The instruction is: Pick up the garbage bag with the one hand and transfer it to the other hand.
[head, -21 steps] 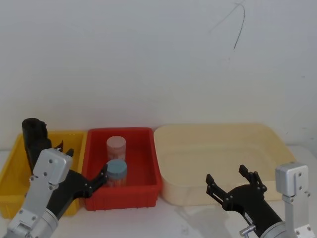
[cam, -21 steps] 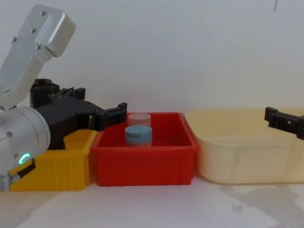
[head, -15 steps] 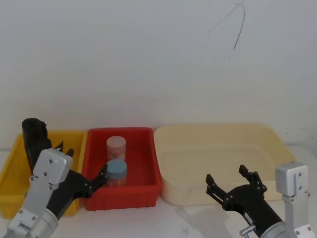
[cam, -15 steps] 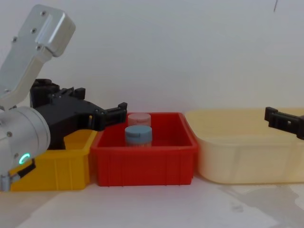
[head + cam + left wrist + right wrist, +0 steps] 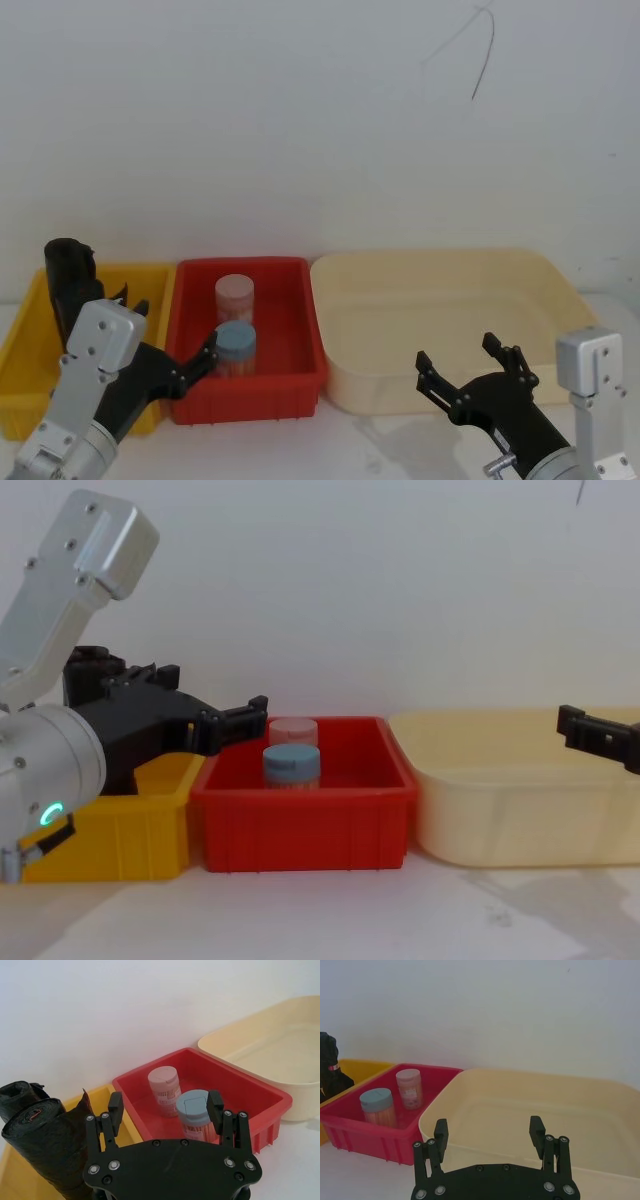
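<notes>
Scene unchanged, left gripper [image 5: 165,1102] jaws wide near garbage bag [image 5: 17,1094]; right gripper [image 5: 488,1126] jaws wide

Head cam high, angled down, chest cam low, side-on, wrist cams close, all share red bin [image 5: 270,400].

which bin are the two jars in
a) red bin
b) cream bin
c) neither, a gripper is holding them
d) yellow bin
a: the pink-lid jar and the blue-lid jar both stand inside the red bin, between the yellow bin and the cream bin.
</notes>
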